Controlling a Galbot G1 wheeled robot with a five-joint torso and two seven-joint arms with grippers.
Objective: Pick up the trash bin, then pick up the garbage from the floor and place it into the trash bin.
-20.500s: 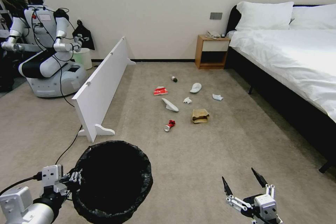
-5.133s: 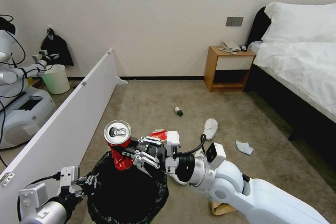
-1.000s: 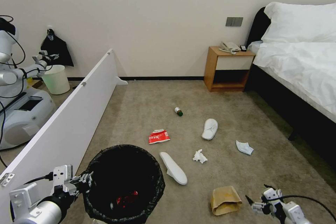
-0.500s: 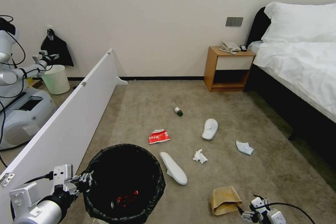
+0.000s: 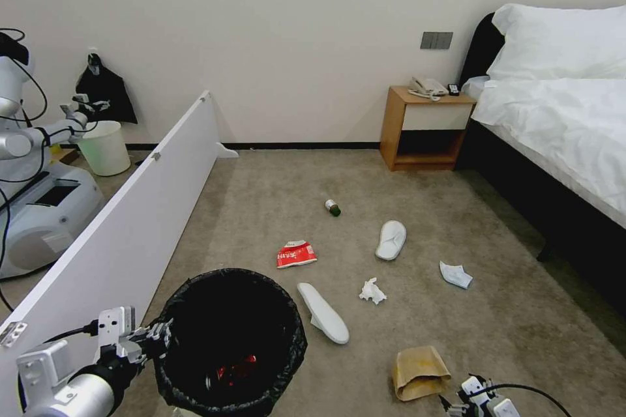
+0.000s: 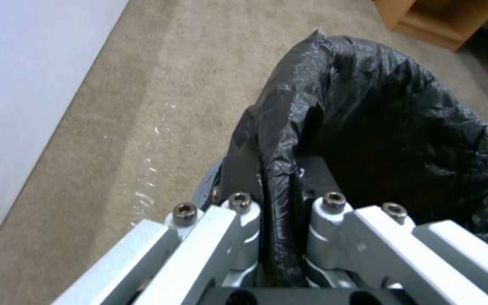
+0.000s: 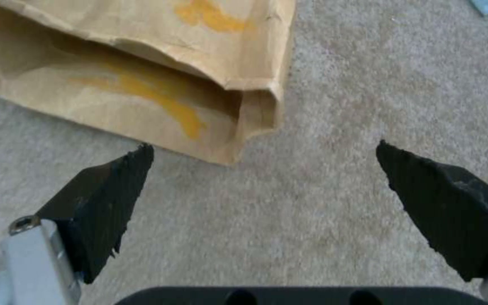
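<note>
While the trash bin (image 5: 231, 339) is held at the robot's lower left, its black-lined rim pinched between the closed fingers of the left gripper (image 6: 278, 203), the collecting step is judged to be in hand. One piece is already inside: a crushed red can (image 5: 236, 368) is seen at the bottom of the bin. The right gripper (image 7: 264, 169) is lowered close to the carpet (image 5: 274, 195) at the robot's lower right, its two black fingers spread wide apart and holding nothing, with the edge of the brown paper bag (image 5: 419, 372) lying just beyond the fingertips.

The next move is judged to call for the open fingers to be brought forward over the bag's edge and closed on it, since the paper lies flat and offers only a thin fold to catch.

Left on the floor are counted: one paper bag, two white slippers (image 5: 324, 313) (image 5: 391, 239), one white tissue wad, one pale blue face mask, one red-and-white packet (image 5: 296, 254) and one small green-capped bottle (image 5: 333, 208). One lined bin is counted.
</note>
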